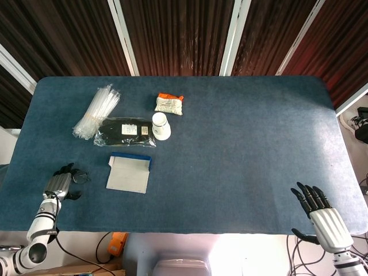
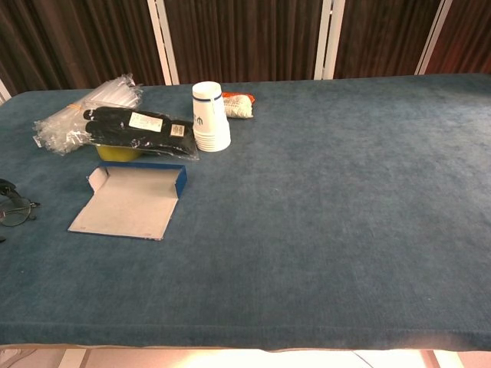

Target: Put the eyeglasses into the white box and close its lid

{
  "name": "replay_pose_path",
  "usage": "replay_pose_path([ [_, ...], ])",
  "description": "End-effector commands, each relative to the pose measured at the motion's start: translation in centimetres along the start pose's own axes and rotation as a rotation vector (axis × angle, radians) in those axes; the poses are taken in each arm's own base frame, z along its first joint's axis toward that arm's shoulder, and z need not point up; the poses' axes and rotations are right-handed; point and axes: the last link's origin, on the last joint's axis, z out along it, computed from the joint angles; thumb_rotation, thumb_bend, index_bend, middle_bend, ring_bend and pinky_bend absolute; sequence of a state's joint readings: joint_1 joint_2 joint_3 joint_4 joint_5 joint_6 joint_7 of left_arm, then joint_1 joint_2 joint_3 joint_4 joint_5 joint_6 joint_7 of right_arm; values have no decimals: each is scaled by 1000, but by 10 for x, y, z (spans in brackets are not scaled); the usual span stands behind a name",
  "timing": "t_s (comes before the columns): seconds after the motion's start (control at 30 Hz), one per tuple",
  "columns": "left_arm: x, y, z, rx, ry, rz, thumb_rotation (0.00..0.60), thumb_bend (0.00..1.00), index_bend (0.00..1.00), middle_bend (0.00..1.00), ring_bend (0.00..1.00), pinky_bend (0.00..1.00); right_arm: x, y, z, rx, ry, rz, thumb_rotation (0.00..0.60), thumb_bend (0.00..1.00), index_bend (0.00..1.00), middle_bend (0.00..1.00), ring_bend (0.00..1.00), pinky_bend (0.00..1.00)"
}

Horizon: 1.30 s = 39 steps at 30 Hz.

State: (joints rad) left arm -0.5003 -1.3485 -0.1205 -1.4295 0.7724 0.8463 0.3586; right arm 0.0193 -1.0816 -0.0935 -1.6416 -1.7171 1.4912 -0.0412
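Observation:
The eyeglasses [image 1: 80, 176] lie on the blue table near its front left corner, just left of the white box [image 1: 127, 175]. The box lies open and flat, with a blue edge on its far side. My left hand [image 1: 59, 184] is at the glasses' left end, its dark fingers curled onto the frame. The chest view shows the eyeglasses [image 2: 15, 211] at the left border with a fingertip above them, and the white box [image 2: 126, 203] to their right. My right hand [image 1: 319, 215] hovers past the front right edge, fingers spread, holding nothing.
Behind the box lie a black packet [image 1: 125, 131], a stack of paper cups [image 1: 161, 126], a bundle of clear plastic sticks [image 1: 96, 110] and an orange-and-white pouch [image 1: 169, 104]. The table [image 1: 247, 149] stretches bare to the right.

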Motion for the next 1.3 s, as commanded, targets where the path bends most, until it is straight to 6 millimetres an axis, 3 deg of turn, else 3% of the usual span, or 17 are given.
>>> replay_pose_path([
  [0.03, 0, 0, -5, -17, 1, 15, 564, 276, 304, 40, 0, 120, 0, 0, 0, 0, 0, -1, 600, 278, 0, 0, 0, 0],
  [0.27, 7, -6, -1, 20, 95, 64, 585, 293, 212, 40, 0, 102, 0, 0, 0, 0, -2, -3, 600, 278, 0, 0, 0, 0],
  [0.63, 7, -16, 7, 58, 107, 90, 600, 320, 445, 62, 0, 100, -1, -1, 0, 3, -7, -7, 600, 278, 0, 0, 0, 0],
  [1.2, 4, -8, 17, 18, 118, 52, 600, 335, 556, 106, 4, 101, 0, 0, -1, 3, -5, -6, 600, 278, 0, 0, 0, 0],
  [1.3, 5, -8, 18, 19, 118, 54, 600, 376, 582, 115, 5, 101, 0, 0, -2, 2, -3, -6, 600, 278, 0, 0, 0, 0],
])
